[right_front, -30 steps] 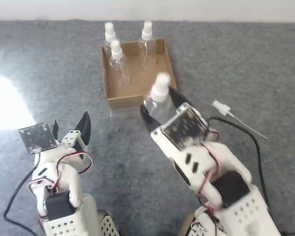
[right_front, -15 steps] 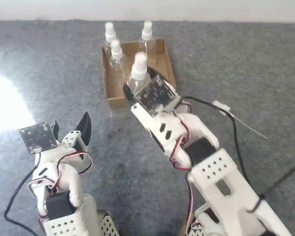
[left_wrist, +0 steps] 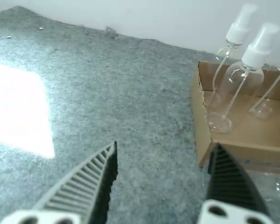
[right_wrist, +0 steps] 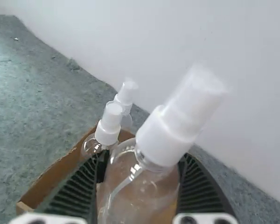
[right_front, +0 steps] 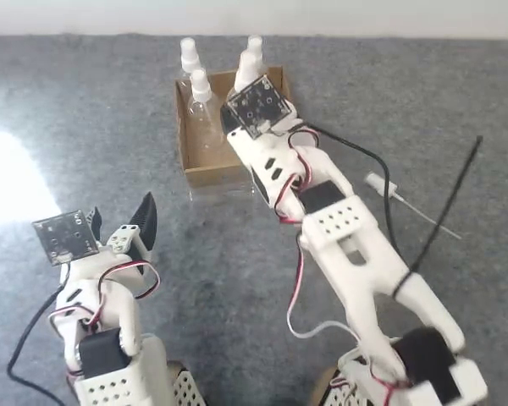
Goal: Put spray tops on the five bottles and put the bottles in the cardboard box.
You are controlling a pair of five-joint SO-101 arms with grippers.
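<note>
The right gripper point(right_wrist: 142, 191) is clamped round the body of a clear plastic bottle with a white spray top point(right_wrist: 151, 158). It holds the bottle upright over the shallow brown cardboard box point(right_front: 205, 173), presumably to stand it beside the three capped bottles point(right_front: 201, 101) inside. The left gripper point(left_wrist: 161, 182) hangs wide open and empty, short of the box's front. A loose white spray top with a long tube point(right_front: 383, 185) lies on the grey table point(right_front: 457, 101), likely for the last bottle.

Grey surface point(right_front: 457, 110), perhaps felt, white wall point(right_front: 364, 17) behind, bright glare patch point(right_front: 8, 178)
</note>
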